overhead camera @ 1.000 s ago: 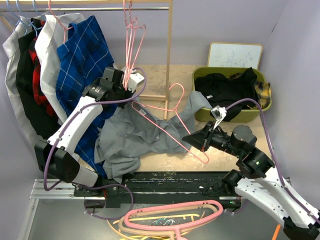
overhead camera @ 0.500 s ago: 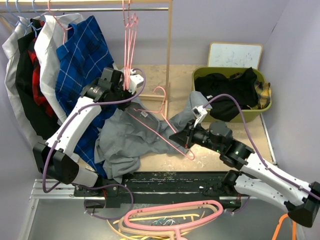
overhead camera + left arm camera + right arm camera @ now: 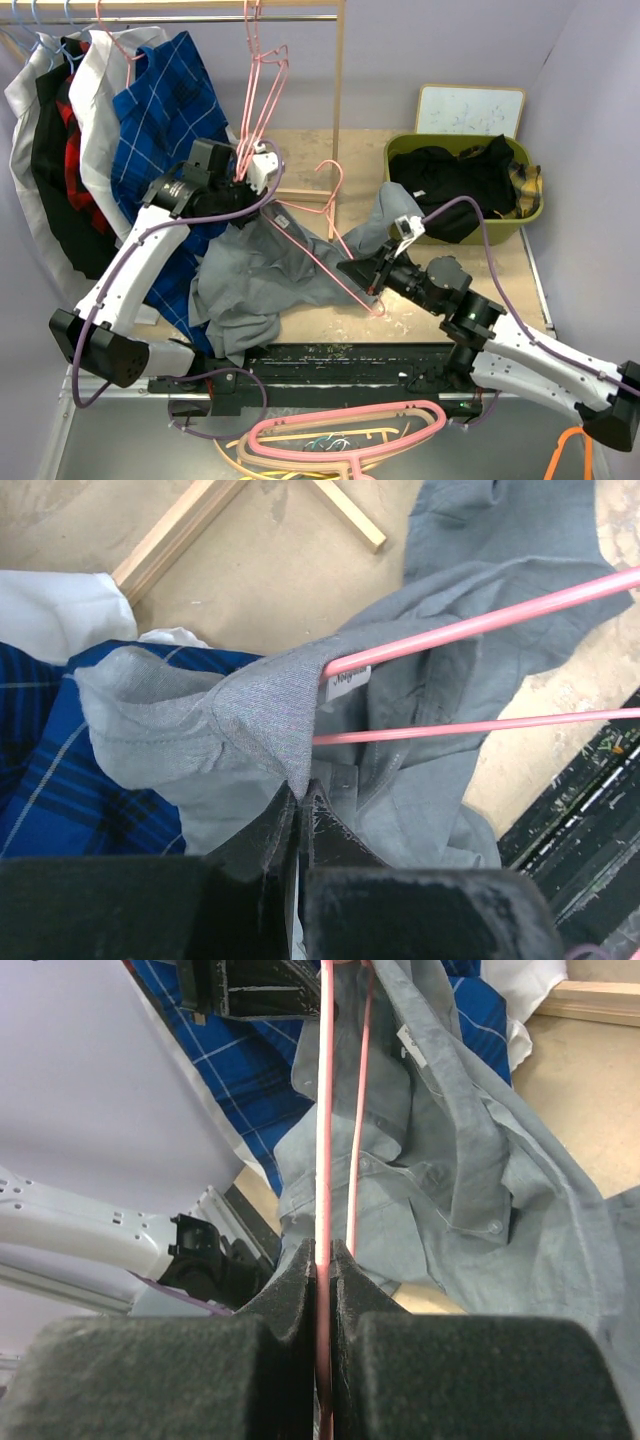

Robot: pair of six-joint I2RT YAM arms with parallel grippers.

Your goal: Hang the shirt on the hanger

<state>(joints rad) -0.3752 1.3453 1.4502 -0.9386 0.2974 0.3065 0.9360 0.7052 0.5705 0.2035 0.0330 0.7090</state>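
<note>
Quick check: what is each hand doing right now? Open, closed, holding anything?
The left hand is closed, pinching a fold of the grey shirt.
The right hand is closed on the wire of the pink hanger.

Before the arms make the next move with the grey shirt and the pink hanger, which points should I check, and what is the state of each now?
1. Left hand shut on the shirt cloth: ok.
2. Right hand shut on the hanger wire: ok.
3. Hanger end under the cloth by the label: ok.
4. Both shoulders over the hanger: not ok; most cloth lies heaped on the table.
5. Hook clear of the wooden post: cannot tell.
</note>
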